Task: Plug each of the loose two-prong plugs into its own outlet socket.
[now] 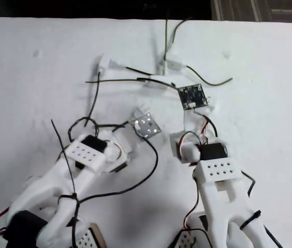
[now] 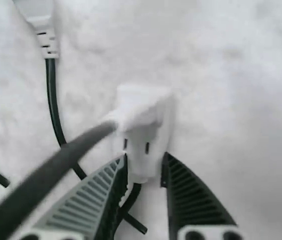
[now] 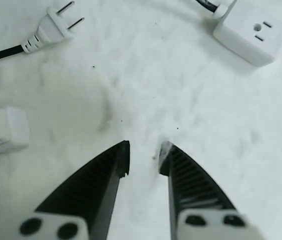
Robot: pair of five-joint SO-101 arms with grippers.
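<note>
L end effector (image 2: 144, 161) clamped on white outlet socket (image 2: 143, 117), slot face twd it. R end effector (image 3: 143, 157) open, empty. Two-prong plug (image 3: 56, 25) lies well ahead on bench (image 3: 180, 100), prongs pointing away.

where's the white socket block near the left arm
In the left wrist view the white socket block sits on the white table, between the fingers of the left gripper, with a black cord meeting it.

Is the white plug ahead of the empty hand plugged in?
No, loose: the plug lies with both prongs bare, apart from the outlet.
</note>
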